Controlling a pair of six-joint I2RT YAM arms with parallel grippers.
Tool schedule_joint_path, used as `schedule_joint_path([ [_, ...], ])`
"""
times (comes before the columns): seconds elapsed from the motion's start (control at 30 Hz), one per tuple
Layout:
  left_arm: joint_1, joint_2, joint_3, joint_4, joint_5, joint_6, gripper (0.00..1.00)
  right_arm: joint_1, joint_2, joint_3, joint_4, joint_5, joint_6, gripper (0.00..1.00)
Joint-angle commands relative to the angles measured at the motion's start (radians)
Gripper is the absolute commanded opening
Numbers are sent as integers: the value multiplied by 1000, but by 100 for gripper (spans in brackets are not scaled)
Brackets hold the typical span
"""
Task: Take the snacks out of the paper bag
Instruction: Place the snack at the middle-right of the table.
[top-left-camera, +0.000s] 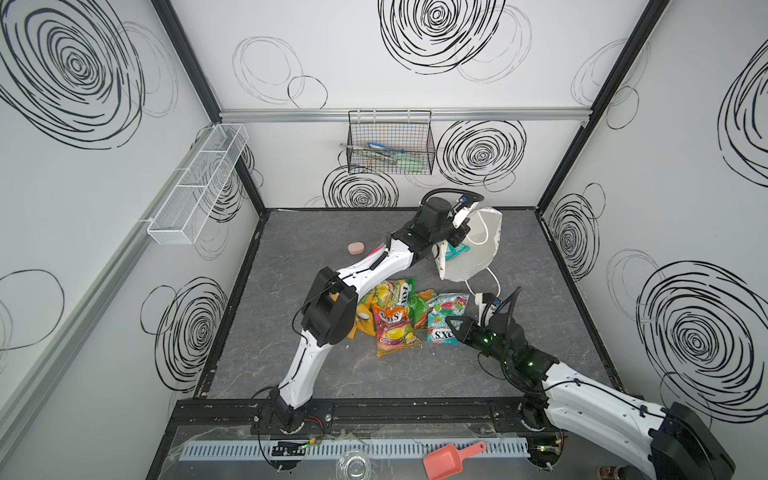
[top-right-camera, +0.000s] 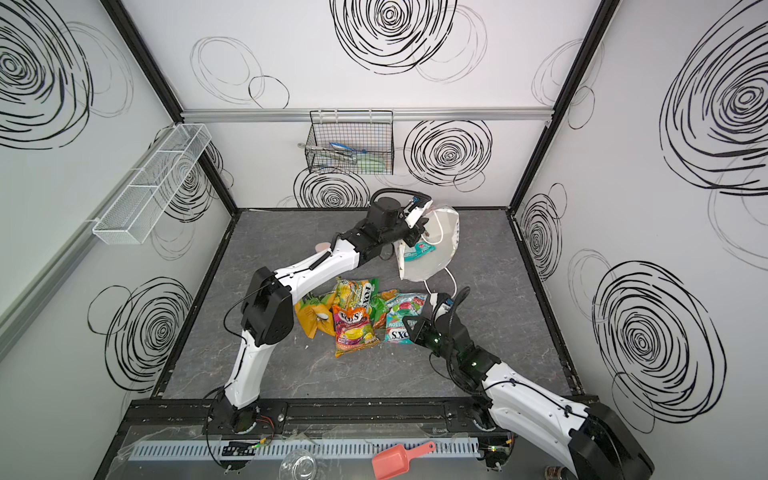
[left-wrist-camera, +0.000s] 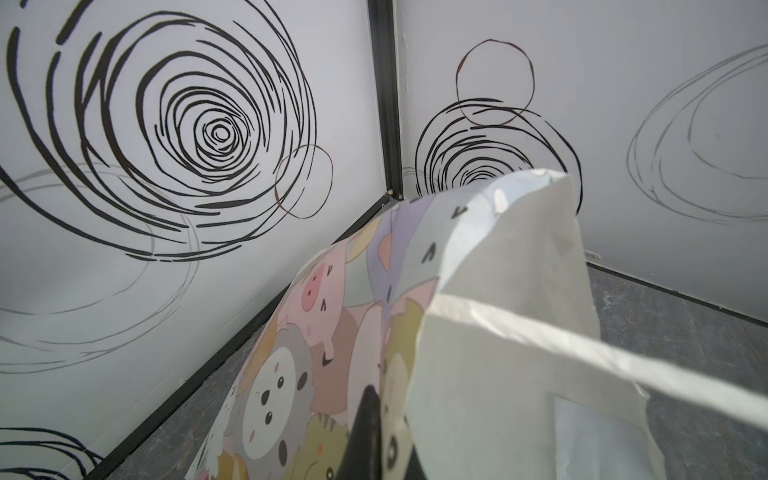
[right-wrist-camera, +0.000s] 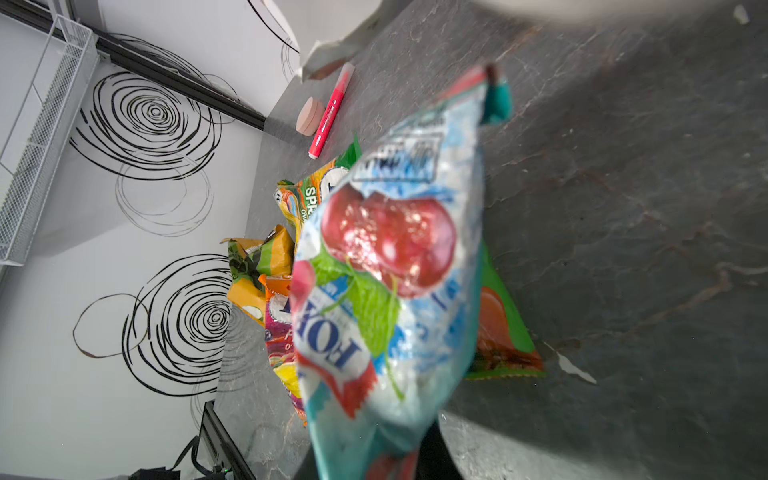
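Both arms busy, paper bag tipped.
I see left arm stretched far across desk, left tool clamped on paper bag; right arm low, right tool pinching teal snack beside loose snacks.

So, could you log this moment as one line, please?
left gripper: shut on paper bag | right gripper: shut on blue packet | inside: teal packet | table: packet pile
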Motion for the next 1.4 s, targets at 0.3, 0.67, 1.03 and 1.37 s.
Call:
schedule_joint_path([
  [0.3,-17,-36,-13,52,-31,22,0,-139,76,38,-107,36,13,57],
  [0.67,-20,-27,-6,40,-42,20,0,-188,-175,103,-478,109,-132,100],
  [1.03,-20,-7,21,7,-37,11,0,-196,-392,384,-749,138,-274,99],
  [1.37,-18,-8,26,-21,-38,-29,0,-198,-110,666,-616,-7,-591,98],
])
